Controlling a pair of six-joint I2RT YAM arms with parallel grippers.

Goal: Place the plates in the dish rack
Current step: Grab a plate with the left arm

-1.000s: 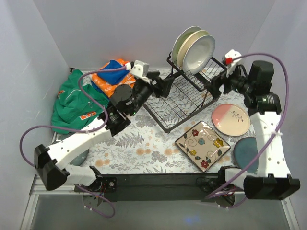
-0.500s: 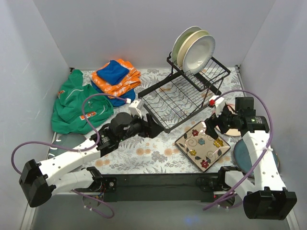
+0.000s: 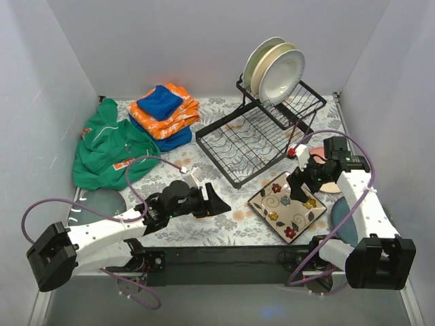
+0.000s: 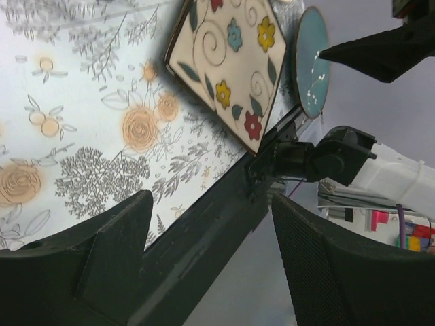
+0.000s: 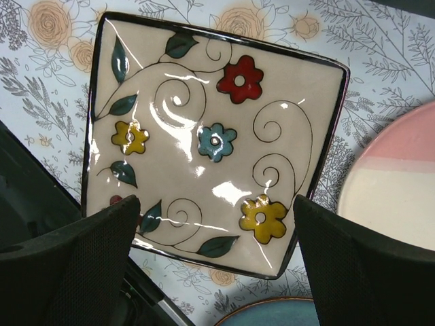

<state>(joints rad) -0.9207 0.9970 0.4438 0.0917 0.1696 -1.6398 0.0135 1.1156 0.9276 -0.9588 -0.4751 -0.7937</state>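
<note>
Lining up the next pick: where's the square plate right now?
In the top view, the square plate lies flat on the right, just nearer than the rack, below the open right gripper, beside the pink plate.

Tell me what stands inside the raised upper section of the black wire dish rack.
A white round plate stands on edge in the black wire dish rack, with at least one pale green-rimmed plate behind it. The front plate covers all but their rims.
</note>
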